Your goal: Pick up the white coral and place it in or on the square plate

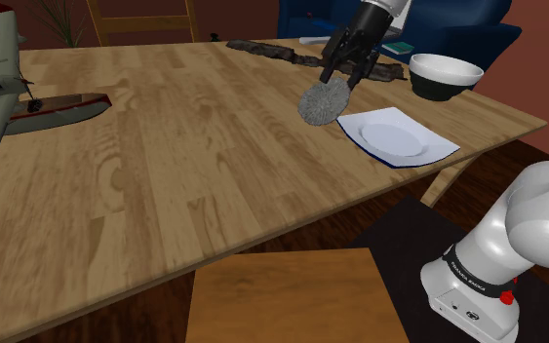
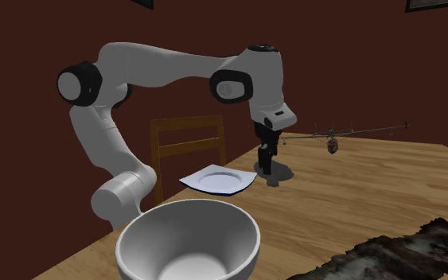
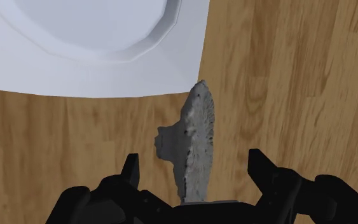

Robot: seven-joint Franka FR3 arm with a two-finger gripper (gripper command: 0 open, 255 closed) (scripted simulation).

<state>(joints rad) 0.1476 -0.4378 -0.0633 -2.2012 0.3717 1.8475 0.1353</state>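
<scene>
The coral (image 1: 322,103) is a grey, rough, fan-shaped disc standing on edge on the wooden table (image 1: 194,166), just off the corner of the square white plate (image 1: 397,136). My black gripper (image 1: 343,80) hangs straight above it, open. In the wrist view the coral (image 3: 196,143) rises between the two fingers (image 3: 131,170), and neither one touches it. The plate (image 3: 101,44) lies just beyond the coral. In the second exterior view the gripper (image 2: 267,162) stands over the dark coral (image 2: 281,172), beside the plate (image 2: 218,180).
A white bowl (image 1: 445,74) stands behind the plate near the table's far edge. A dark rugged strip (image 1: 262,49) lies along the back. A model airplane (image 1: 9,93) occupies the shoulder view's left. A wooden chair (image 1: 292,297) is at the near edge.
</scene>
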